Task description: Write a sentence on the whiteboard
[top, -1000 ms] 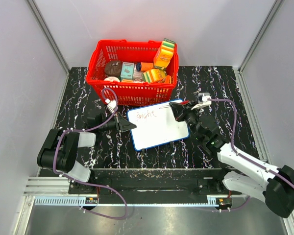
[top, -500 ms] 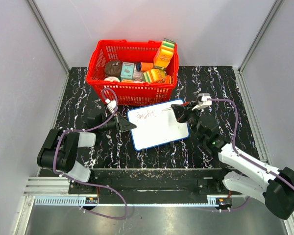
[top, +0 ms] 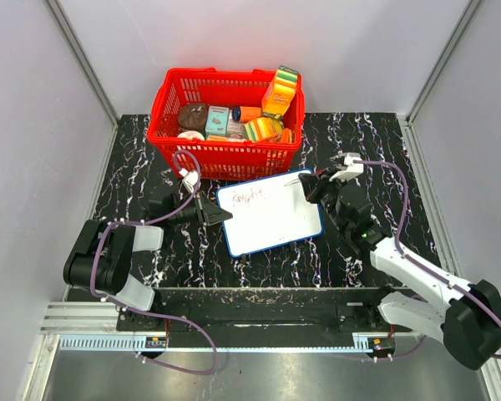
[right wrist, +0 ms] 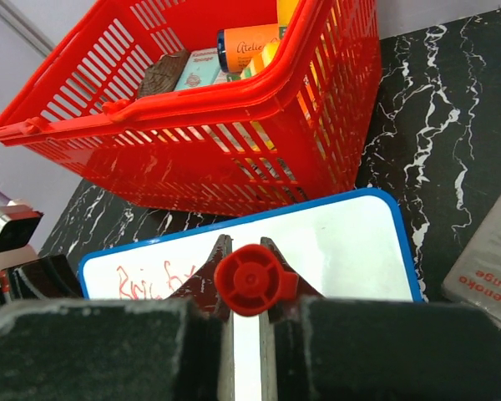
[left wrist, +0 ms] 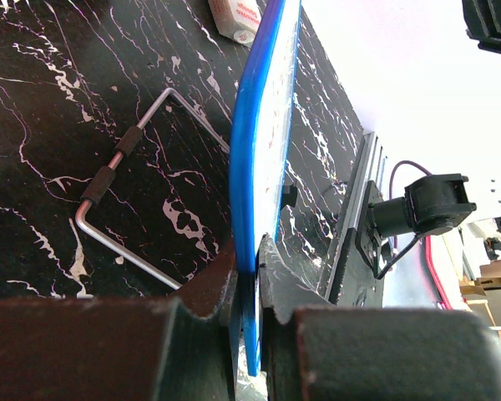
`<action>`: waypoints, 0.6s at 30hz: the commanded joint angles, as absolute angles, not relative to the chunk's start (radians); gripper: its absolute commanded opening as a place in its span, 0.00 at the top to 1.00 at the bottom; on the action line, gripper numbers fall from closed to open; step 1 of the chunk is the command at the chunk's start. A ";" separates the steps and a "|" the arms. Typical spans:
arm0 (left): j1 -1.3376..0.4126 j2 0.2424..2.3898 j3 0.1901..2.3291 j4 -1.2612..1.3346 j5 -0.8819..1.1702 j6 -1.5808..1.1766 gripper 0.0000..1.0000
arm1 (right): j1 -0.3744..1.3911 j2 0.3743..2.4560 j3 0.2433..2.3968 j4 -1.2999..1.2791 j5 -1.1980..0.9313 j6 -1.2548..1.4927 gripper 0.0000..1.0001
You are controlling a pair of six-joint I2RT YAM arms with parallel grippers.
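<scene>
Blue-framed whiteboard (top: pixel 271 221) propped at a tilt on marbled table (top: pixel 134 171) just before red basket (top: pixel 225 159), faint red sentence (top: pixel 250 197) showing top left; left gripper (top: pixel 220 215) pinching its left edge, right gripper (top: pixel 311 185) clamping red marker (right wrist: pixel 245 280) over right side

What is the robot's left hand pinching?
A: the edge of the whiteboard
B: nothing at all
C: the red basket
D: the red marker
A: the left gripper is shut on the blue edge of the whiteboard, while the red marker sits in the right gripper.
</scene>
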State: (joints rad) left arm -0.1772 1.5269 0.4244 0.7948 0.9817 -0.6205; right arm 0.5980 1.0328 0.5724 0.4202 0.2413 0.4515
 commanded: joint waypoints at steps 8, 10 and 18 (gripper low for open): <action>-0.190 1.520 0.440 0.759 0.913 -0.518 1.00 | 0.568 1.149 0.701 0.420 0.235 0.396 1.00; -0.190 1.520 0.439 0.759 0.914 -0.518 1.00 | 0.572 1.163 0.709 0.428 0.229 0.394 1.00; -0.192 1.523 0.442 0.759 0.914 -0.518 1.00 | 0.571 1.196 0.704 0.485 0.224 0.393 1.00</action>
State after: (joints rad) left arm -0.1791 1.5269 0.4263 0.7948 0.9817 -0.6201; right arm 0.5751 1.1820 0.6651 0.4179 0.2409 0.4110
